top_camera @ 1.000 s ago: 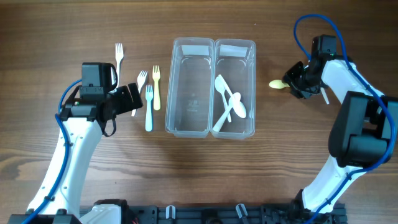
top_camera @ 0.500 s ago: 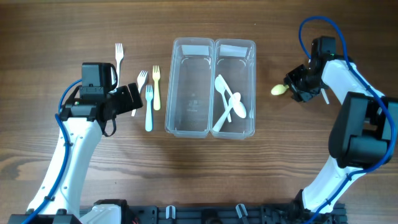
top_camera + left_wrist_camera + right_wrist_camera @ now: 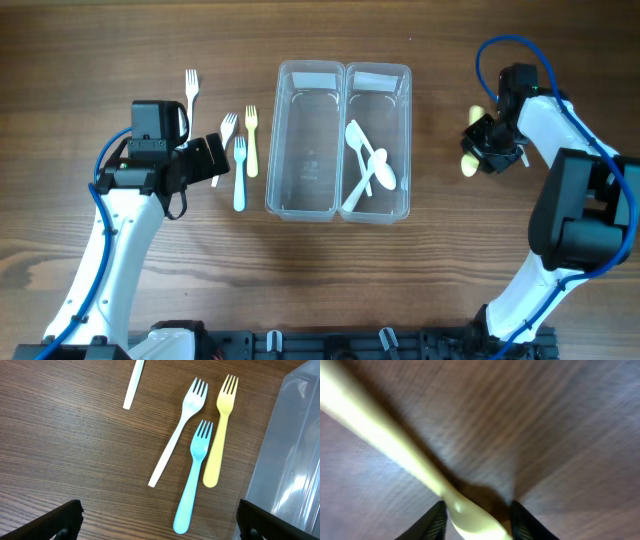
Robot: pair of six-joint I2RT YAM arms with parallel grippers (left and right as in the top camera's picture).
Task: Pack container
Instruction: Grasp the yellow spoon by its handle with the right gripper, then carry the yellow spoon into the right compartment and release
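While the wooden table point(image 3: 100, 40) fills my overhead feed, I see the clear two-compartment container point(image 3: 343, 100) at its middle, with white spoons point(image 3: 368, 170) lying in its right compartment. My left gripper point(image 3: 212, 158) hovers, jaws spread wide, by the white fork point(image 3: 177, 435), blue fork point(image 3: 194, 477) and yellow fork point(image 3: 220, 435) just left of the container. My right gripper point(image 3: 487, 140) is closing around the yellow spoon point(image 3: 469, 163) to the container's right, apart from it

A clear plastic two-compartment container point(image 3: 305, 150) sits mid-table, its right compartment holding overlapping white plastic spoons point(image 3: 368, 165). Just left of it lie a yellow plastic fork point(image 3: 222, 430), a blue plastic fork point(image 3: 195, 475) and a white plastic fork point(image 3: 180, 430). A second white fork point(image 3: 191, 92) lies farther left. A pale yellow plastic spoon point(image 3: 469, 162) lies at the right gripper's still-open fingers.
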